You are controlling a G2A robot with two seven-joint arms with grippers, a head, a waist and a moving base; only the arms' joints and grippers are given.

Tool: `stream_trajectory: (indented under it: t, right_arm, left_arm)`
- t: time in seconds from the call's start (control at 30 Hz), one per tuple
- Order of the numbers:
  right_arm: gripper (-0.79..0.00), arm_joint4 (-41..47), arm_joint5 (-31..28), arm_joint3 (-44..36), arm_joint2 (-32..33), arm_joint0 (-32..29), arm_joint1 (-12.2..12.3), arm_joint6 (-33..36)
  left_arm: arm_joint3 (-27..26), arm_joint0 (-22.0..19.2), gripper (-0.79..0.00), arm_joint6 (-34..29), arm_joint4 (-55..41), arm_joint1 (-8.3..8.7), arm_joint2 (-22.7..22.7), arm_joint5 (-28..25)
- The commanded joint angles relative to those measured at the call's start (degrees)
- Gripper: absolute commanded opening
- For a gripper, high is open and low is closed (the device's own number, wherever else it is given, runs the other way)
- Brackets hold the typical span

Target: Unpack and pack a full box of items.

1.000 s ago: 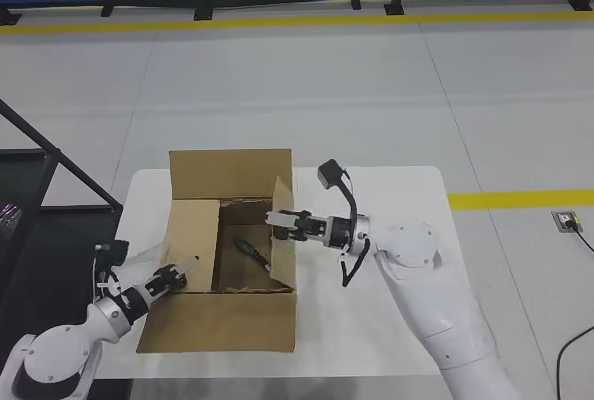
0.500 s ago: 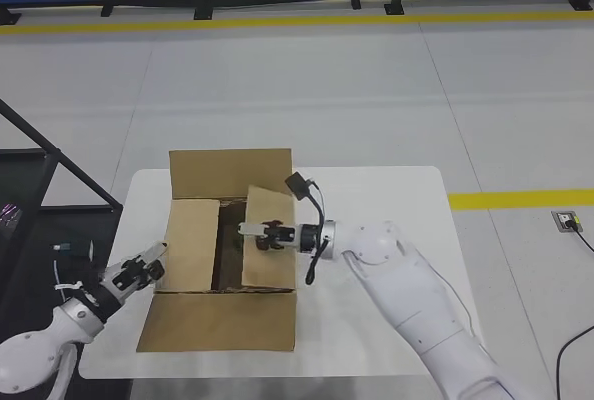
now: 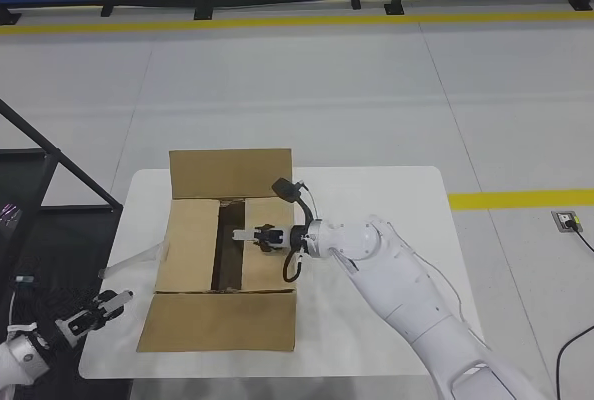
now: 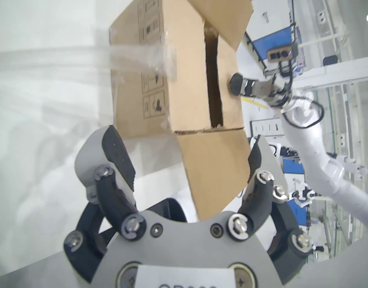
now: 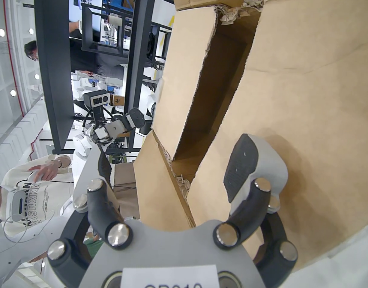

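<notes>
The cardboard box point(image 3: 189, 250) stands on the white table point(image 3: 377, 190). Its left and right flaps lie folded down, with a narrow dark gap point(image 3: 227, 250) between them. The far flap point(image 3: 230, 172) and the near flap point(image 3: 217, 320) are spread open. My right gripper point(image 3: 252, 237) is open and rests on the right flap point(image 5: 306, 97), one finger point(image 5: 243, 163) flat on the cardboard. My left gripper point(image 3: 102, 308) is open and holds nothing, off the table's front left corner and apart from the box point(image 4: 184, 61). The box's contents are hidden.
A strip of clear tape point(image 3: 132, 262) sticks out from the box's left side. A black rack frame point(image 3: 37, 190) stands left of the table. Bare table surface lies right of the box. A person in a white top point(image 5: 28, 187) stands in the room behind.
My right gripper has moved left and pushed the right flap down flat, hiding the green tool inside. My left arm has drawn back from the left flap to the front left.
</notes>
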Motion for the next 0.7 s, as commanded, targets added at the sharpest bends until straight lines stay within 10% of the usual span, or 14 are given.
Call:
stream_trajectory:
  t: [0.0,0.67]
  right_arm:
    - [0.000,-0.19,0.16,0.67,-0.44,0.44,-0.28,-0.03]
    - [0.000,-5.37,-12.92,-15.08,7.92,-6.56,2.31,-15.30]
  left_arm:
    - [1.17,0.26,0.000,-3.50,-1.04,0.24,0.69,-2.44]
    - [0.37,0.19,0.000,-17.78,-18.25,3.91,7.40,-1.68]
